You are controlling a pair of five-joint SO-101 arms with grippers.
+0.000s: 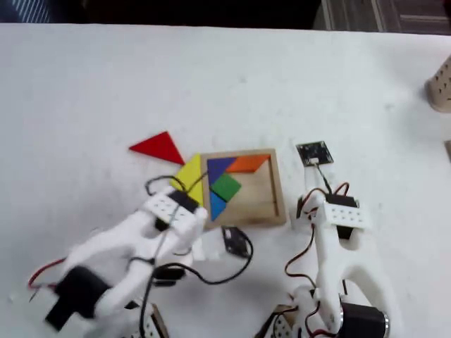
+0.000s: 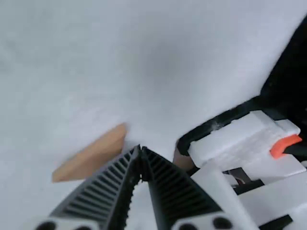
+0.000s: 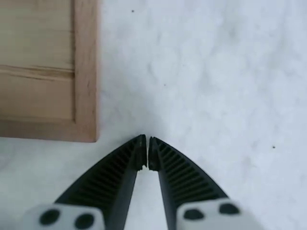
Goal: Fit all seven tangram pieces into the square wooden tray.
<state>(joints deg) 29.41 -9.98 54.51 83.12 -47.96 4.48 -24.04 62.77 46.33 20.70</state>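
Left gripper: jaws together, tips touching, nothing between them; it sits over bare white table, with a small wood-coloured piece just left of the tips. Right gripper: jaws also closed and empty, tips just beside the tray's outer corner, not touching it. From the high view, the tray sits mid-table; my left arm is at its 8 o'clock and my right arm at its 4 o'clock. In the tray: purple triangle at 11 o'clock, orange piece at 12 o'clock, green square left of centre, blue triangle at 8 o'clock; the 3 o'clock half is bare wood. Outside it: yellow triangle against the tray's 9 o'clock edge; red triangle at 10 o'clock, apart from the tray.
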